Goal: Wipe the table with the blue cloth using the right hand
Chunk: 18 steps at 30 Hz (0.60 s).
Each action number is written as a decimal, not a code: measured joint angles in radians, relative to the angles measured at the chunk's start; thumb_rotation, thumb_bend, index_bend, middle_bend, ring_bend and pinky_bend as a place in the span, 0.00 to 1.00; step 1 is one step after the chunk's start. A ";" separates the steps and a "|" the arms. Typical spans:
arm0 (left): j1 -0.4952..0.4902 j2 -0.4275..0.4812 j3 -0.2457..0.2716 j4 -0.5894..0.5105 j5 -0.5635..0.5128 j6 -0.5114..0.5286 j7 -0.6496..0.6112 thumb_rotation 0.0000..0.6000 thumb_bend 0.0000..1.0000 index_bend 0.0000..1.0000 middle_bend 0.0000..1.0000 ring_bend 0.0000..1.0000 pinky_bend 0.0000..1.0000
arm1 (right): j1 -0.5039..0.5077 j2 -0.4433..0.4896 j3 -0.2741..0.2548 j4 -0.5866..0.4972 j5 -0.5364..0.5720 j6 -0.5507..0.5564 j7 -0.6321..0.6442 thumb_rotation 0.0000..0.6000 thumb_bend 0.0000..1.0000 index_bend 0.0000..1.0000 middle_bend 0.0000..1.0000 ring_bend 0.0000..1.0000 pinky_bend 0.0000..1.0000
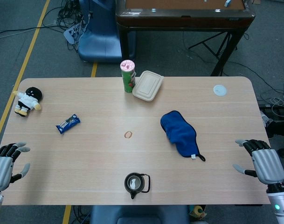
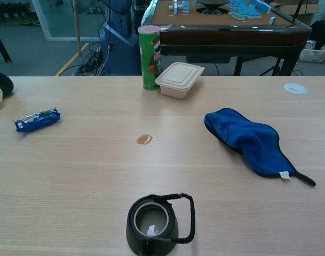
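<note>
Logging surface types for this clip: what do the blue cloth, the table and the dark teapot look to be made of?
Blue cloth: soft fleece or microfibre, matte, lying in folds with a sewn tag. Table: pale wood-grain top, likely laminate, smooth with a faint sheen. Teapot: dark, dull, possibly cast iron or ceramic; its thin looped handle looks like metal.

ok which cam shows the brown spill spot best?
Chest view: the brown spot is closer and larger there, its shape distinct on the table. Head view shows it only as a small ring-like mark.
</note>
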<state>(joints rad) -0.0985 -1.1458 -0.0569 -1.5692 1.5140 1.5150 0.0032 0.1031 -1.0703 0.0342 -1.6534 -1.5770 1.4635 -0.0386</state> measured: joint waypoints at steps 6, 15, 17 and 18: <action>-0.004 -0.001 -0.001 0.003 0.001 -0.004 -0.002 1.00 0.29 0.35 0.23 0.19 0.17 | 0.000 0.006 0.001 -0.008 0.003 0.000 -0.005 1.00 0.01 0.30 0.39 0.30 0.29; -0.006 0.000 -0.001 0.004 0.001 -0.005 -0.004 1.00 0.29 0.35 0.24 0.19 0.17 | 0.010 0.014 0.006 -0.020 0.022 -0.025 -0.024 1.00 0.01 0.30 0.39 0.30 0.29; -0.005 0.001 -0.002 0.003 0.000 -0.004 -0.004 1.00 0.29 0.35 0.24 0.19 0.17 | 0.019 0.016 0.009 -0.024 0.031 -0.043 -0.033 1.00 0.01 0.30 0.39 0.30 0.29; -0.005 0.001 -0.002 0.002 -0.001 -0.003 -0.005 1.00 0.29 0.35 0.24 0.19 0.17 | 0.023 0.016 0.010 -0.027 0.036 -0.053 -0.037 1.00 0.01 0.30 0.39 0.30 0.29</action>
<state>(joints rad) -0.1035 -1.1445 -0.0592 -1.5668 1.5132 1.5120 -0.0014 0.1265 -1.0541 0.0444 -1.6801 -1.5412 1.4108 -0.0760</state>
